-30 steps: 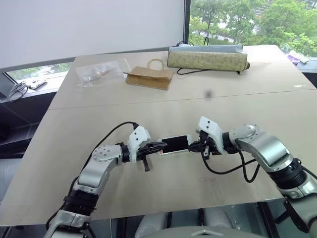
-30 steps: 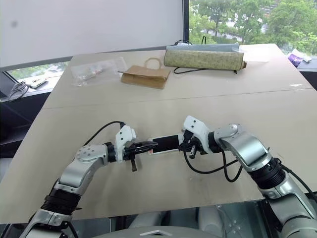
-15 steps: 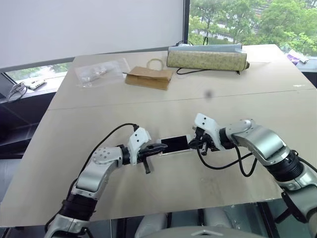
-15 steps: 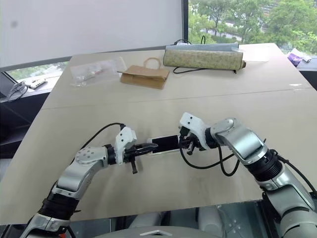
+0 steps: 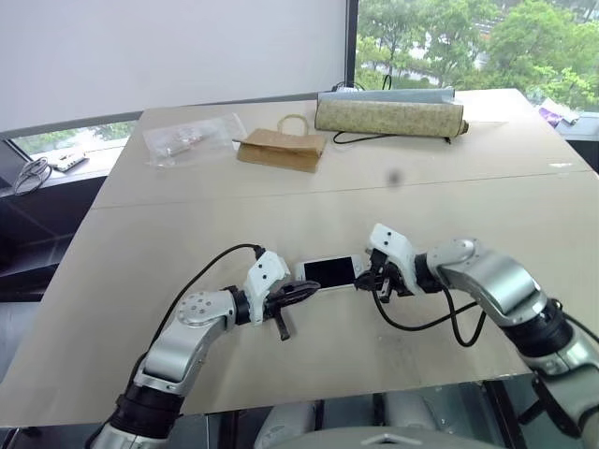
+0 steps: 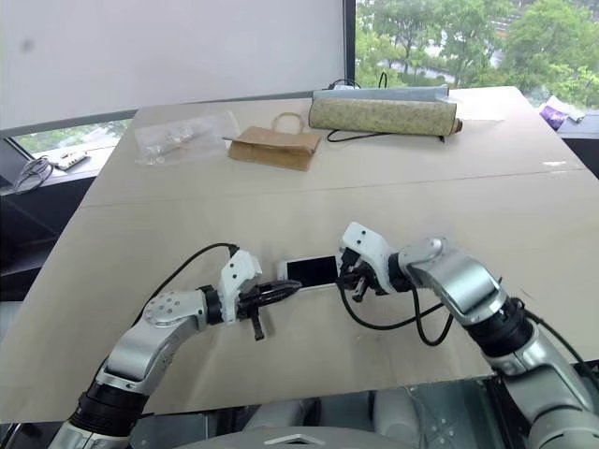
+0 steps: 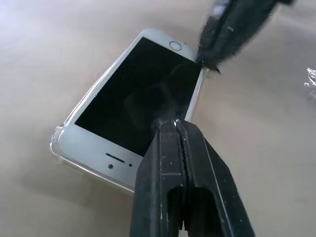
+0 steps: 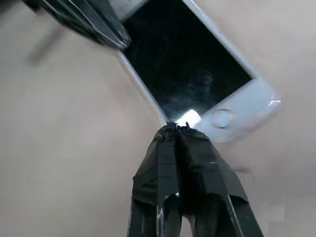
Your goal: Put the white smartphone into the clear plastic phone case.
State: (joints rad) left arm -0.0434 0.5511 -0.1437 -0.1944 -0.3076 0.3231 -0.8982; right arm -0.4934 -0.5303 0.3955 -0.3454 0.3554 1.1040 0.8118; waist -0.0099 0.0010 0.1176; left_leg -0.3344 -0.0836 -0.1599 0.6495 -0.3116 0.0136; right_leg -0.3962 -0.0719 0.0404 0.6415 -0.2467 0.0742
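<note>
The white smartphone (image 7: 133, 98) is lying screen-up on the table (image 5: 187, 215), sitting inside the clear plastic phone case (image 7: 58, 144), whose transparent lip is showing around the earpiece-end corner in the left wrist view. Just as a second ago, the phone is lying between the two arms; it is still resting flat on the tabletop, near the front edge. The left gripper (image 5: 304, 292) is pressing its closed jaws, pinching nothing, against one long edge of the phone. The right gripper (image 5: 368, 279) is doing the same at the home-button end, its jaws pressed together, tips touching the phone's corner. Both are working as pushers rather than clamps. Judgement: the insertion is mostly done, and the arms are seating the last edges into the shell. The case rim at the home-button corner is looking slightly proud in the right wrist view, so that corner probably needs one more press.
</note>
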